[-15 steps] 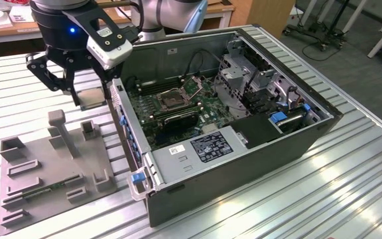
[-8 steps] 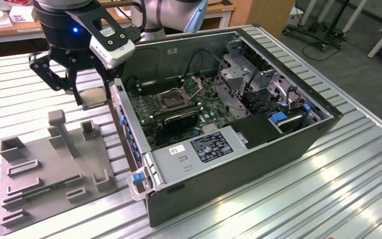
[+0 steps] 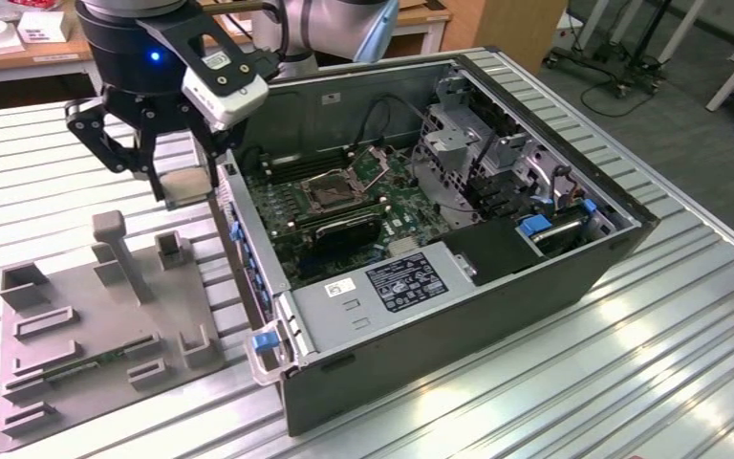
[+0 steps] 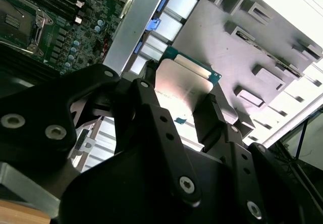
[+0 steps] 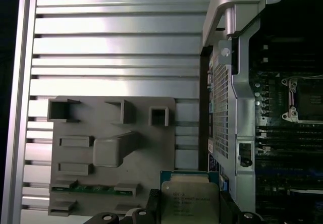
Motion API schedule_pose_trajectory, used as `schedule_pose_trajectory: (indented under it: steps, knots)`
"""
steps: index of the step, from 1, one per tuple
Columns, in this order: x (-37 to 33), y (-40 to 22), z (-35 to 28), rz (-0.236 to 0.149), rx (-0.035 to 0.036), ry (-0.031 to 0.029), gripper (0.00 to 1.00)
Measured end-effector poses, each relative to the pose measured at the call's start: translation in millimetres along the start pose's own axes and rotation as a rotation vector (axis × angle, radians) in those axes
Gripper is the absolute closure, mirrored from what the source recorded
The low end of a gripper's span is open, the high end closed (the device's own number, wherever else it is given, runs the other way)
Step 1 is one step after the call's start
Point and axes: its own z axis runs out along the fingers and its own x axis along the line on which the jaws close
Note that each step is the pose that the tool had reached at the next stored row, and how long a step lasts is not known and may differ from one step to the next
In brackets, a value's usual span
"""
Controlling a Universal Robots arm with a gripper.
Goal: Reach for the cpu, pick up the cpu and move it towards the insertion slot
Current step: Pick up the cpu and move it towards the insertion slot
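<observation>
Silvery and flat, the cpu (image 3: 186,185) is hanging in the upper left of the exterior view, the gripper (image 4: 179,100) pinching its edges above the grey fixture (image 3: 99,316). It is seemingly being carried. The insertion slot (image 3: 337,188) is lying centre-frame, so the carry is calling for clearance over the case wall (image 3: 240,244).
</observation>
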Motion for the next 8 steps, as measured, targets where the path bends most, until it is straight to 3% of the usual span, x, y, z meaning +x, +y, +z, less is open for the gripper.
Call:
schedule_pose_trajectory:
  steps: [8]
  knots:
    - [-5.2, -0.1, 0.0, 0.0, 0.0, 0.0, 0.46]
